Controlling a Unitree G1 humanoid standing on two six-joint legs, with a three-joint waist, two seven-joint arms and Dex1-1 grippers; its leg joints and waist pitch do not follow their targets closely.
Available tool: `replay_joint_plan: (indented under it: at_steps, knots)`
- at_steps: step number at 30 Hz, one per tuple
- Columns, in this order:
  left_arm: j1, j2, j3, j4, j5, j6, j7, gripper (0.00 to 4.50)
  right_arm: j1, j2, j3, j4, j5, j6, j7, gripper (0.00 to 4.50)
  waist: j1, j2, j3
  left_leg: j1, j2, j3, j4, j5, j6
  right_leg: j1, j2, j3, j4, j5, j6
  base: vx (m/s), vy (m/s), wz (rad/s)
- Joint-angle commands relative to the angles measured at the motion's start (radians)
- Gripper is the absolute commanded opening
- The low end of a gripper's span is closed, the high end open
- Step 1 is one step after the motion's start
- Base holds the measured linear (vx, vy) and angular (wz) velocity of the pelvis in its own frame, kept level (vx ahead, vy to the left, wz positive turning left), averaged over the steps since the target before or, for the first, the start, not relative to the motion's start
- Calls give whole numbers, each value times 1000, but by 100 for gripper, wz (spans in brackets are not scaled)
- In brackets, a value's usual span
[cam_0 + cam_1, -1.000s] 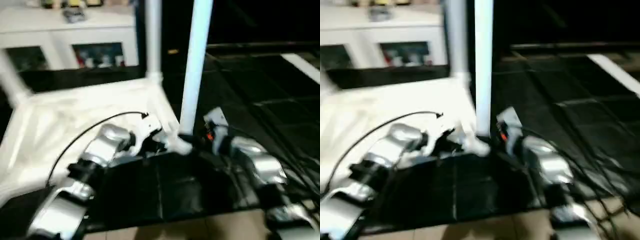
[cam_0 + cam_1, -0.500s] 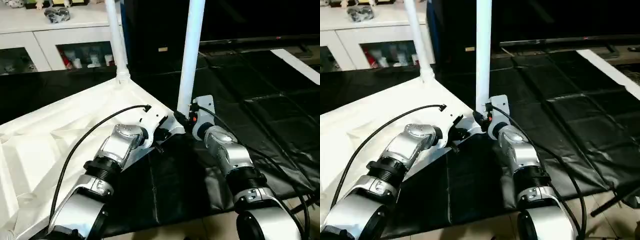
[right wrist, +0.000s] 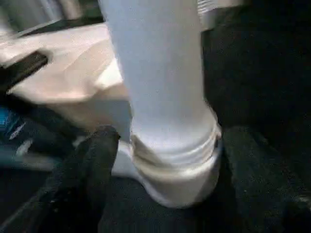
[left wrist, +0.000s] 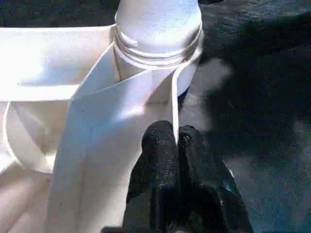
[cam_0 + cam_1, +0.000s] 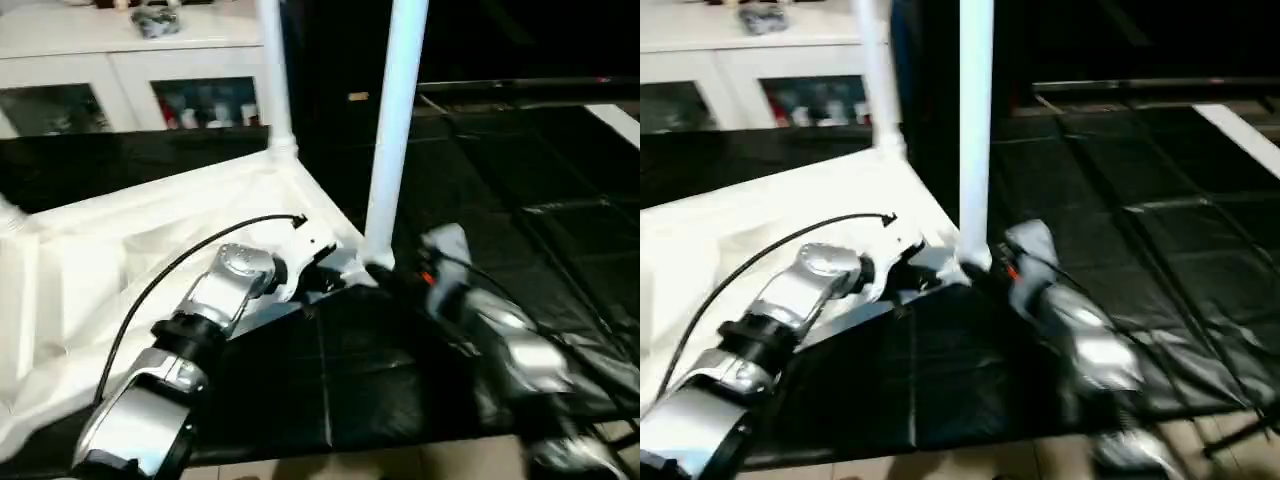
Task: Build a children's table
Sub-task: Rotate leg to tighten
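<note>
Table top (image 5: 120,250) is lying upside down across the left half of the head view, ribbed side up, on the black mat (image 5: 560,250). Three legs stand up from it: one at the left edge of the view, one at the back corner (image 5: 272,70) near top center, and one at the near corner (image 5: 395,130) just right of center, which is the one I'm working on.

My left claw (image 4: 174,141) is clenched on the thin edge of the top, right beside the near socket (image 4: 158,53). My right claw (image 3: 160,170) sits at the foot of that near leg with its fingers (image 3: 92,160) spread, one on each side of the leg's base, so it's released rather than squeezing.

For this step I'd say the trick is keeping the left pinch firm so the corner doesn't lift or skate on the mat, and taking the leg low, close to the collar, so any twist goes straight down into the socket instead of levering it sideways. The leg looks upright; I can't tell if it's fully seated.

Room-wise: right of the leg is open mat, plenty of space for my right arm. Left is crowded by my own left forearm (image 5: 200,310) and its cable (image 5: 190,260). The cabinet (image 5: 130,70) along the top left is well apart.
</note>
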Motion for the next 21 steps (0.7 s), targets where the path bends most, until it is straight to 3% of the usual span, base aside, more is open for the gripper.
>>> replay_joint_plan:
  at_steps: [1, 3, 4, 6, 10, 13, 16, 19, 20, 21]
  knots:
    - [-5, 8, -27, -31, -10, -21, -63, 0, 10, -29, -5, -54, 26, 10, 62, 399, 1, -1, -73, 3, 19, 1, -66, -199, 84, 63, -51, 50, -68, -262, -200, 0, 0, 0]
    - [-6, 20, -47, -26, -9, -48, -113, 0, 40, -89, -25, -96, 56, 32, 132, 408, 4, -5, -73, -1, 17, 0, -65, -187, 91, 68, -53, 49, -68, -270, -194, 0, 0, 0]
    - [-8, 20, -51, -25, -9, -50, -118, 0, 42, -99, -29, -98, 61, 34, 143, 433, 6, -6, -73, -1, 17, 0, -65, -181, 92, 67, -53, 49, -69, -273, -193, 0, 0, 0]
    - [-6, 37, -68, -33, -10, -66, -167, 0, 54, -137, -34, -119, 78, 44, 187, 441, 11, -2, -72, 1, 17, 2, -63, -182, 93, 63, -54, 48, -72, -302, -185, 0, 0, 0]
    - [-3, 77, -100, -34, -10, -118, -277, 0, 59, -210, -21, -149, 108, 71, 294, 448, 27, -6, -73, 3, 18, 2, -64, -181, 94, 62, -53, 47, -75, -327, -173, 0, 0, 0]
    - [4, 99, -106, -41, -14, -137, -317, 0, 52, -230, 4, -169, 124, 94, 349, 448, 31, -3, -72, 1, 20, 2, -64, -188, 90, 61, -53, 45, -73, -334, -170, 0, 0, 0]
    - [33, 135, -107, -75, -34, -159, -381, 0, 34, -242, 64, -185, 110, 97, 409, 448, 31, -10, -72, -3, 22, 0, -67, -181, 83, 63, -55, 45, -72, -345, -167, 0, 0, 0]
    - [42, 153, -116, -95, -37, -163, -408, 0, 10, -243, 94, -178, 98, 86, 440, 448, 31, 0, -73, 4, 24, 1, -66, -188, 76, 56, -54, 47, -71, -333, -175, 0, 0, 0]
    - [43, 160, -120, -106, -40, -162, -422, 0, -5, -244, 107, -172, 91, 78, 455, 448, 31, -7, -74, 3, 25, 1, -67, -187, 75, 57, -54, 47, -69, -328, -177, 0, 0, 0]
    - [34, 160, -126, -101, -38, -173, -436, 0, -35, -245, 121, -145, 82, 69, 476, 448, 32, -6, -73, 0, 23, 0, -67, -182, 75, 59, -54, 47, -65, -326, -180, 0, 0, 0]
